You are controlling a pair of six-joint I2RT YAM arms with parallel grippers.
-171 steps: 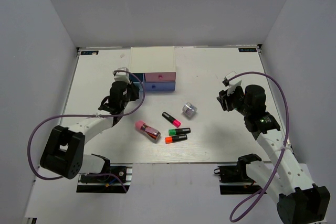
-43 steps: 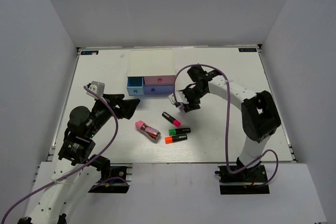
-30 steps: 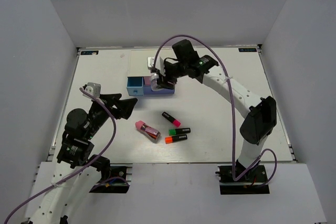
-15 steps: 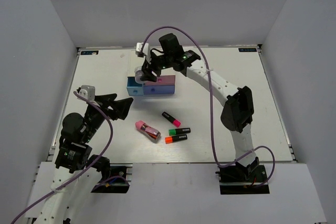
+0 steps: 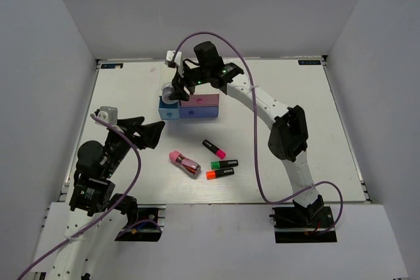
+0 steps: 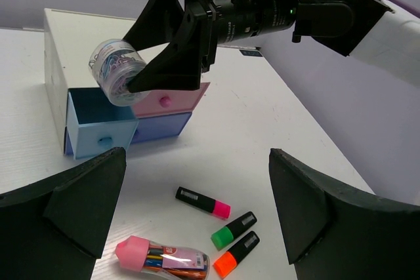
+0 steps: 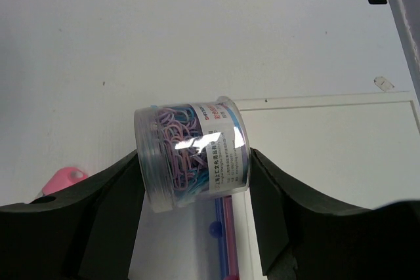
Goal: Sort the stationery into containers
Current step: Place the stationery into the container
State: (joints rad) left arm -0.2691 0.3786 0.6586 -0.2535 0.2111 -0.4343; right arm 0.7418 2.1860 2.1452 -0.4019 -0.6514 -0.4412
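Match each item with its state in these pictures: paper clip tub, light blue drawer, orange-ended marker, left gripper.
Column one:
1. paper clip tub
2. light blue drawer
3. orange-ended marker
4. left gripper

Column two:
A. pulled out
B. lying on the table
C. jaws wide, holding nothing
D. gripped by the right gripper

Pairs: 1-D, 2-A, 3-B, 4-C

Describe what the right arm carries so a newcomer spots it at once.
Start at the white-topped drawer unit at the back. Above its pulled-out light blue drawer, the right end effector grips a small clear round tub of purple and blue paper clips. Unlike the markers and pink block lying flat, it is transparent and held aloft.
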